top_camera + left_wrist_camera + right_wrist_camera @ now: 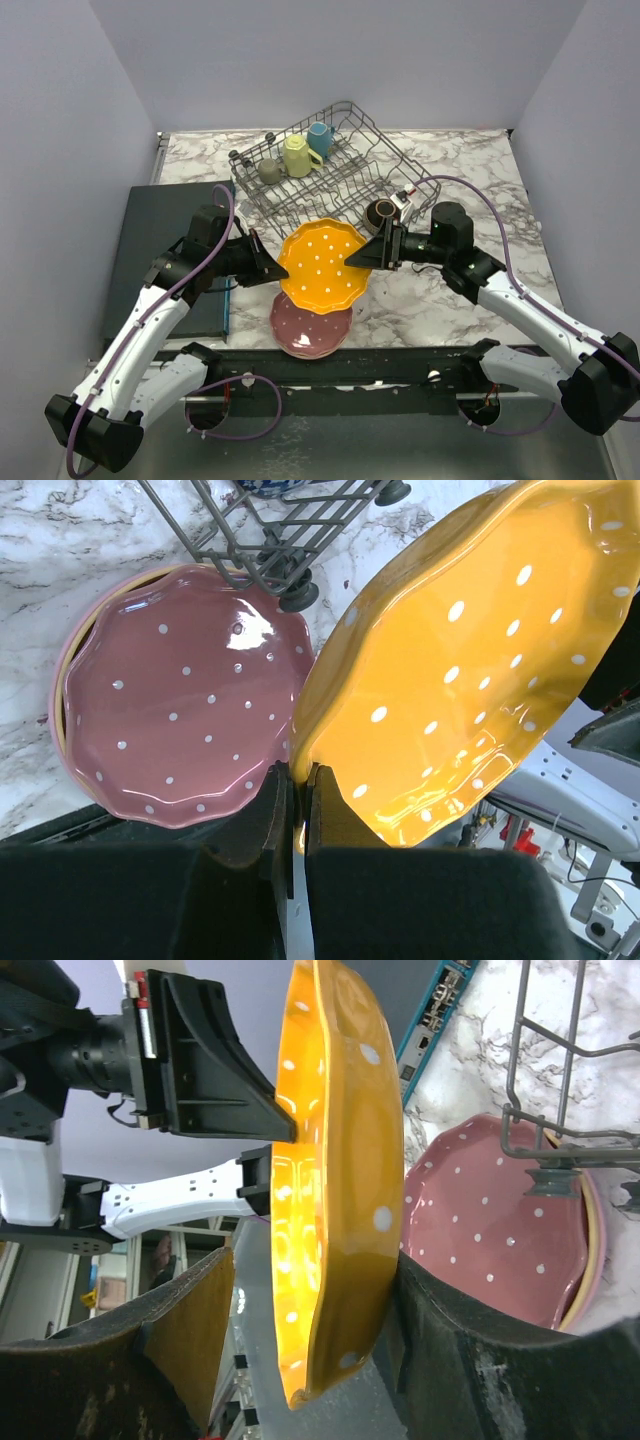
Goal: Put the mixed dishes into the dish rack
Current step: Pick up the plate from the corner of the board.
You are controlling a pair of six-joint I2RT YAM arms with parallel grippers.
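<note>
Lying nearest the arm bases, a pink plate (310,328) with white dots sits face up on the marble table (480,170). Both wrist views show that it rests on a second, peach plate (58,685), whose rim peeks out at one edge.

Just beyond, the orange plate (322,262), scalloped and white-dotted, is held off the table between the two arms. From above it looks nearly flat, overlapping the pink plate's far edge; the right wrist view shows it edge-on and clear of the pink one.

The left gripper (300,780) is pinched tight on the plate's left rim, its fingers pressed on either face, as its own camera shows plainly. The right gripper (315,1270) straddles the opposite rim with its jaws apart. One finger (190,1350) stands clear of the dotted face with a visible gap, the other (470,1360) lies close against the back; whether that one touches cannot be told. The top view hides this gap entirely.

A dark mat (150,230) lies at the left, partly under the left arm.

Farther back a brown bowl (381,212) sits beside the right corner of the dish rack (350,175). The rack stands skewed on the table, its near foot just beside the pink plate in both wrist views. At its far left end are an olive mug (269,171), a yellow mug (296,157) and a blue mug (320,138).
</note>
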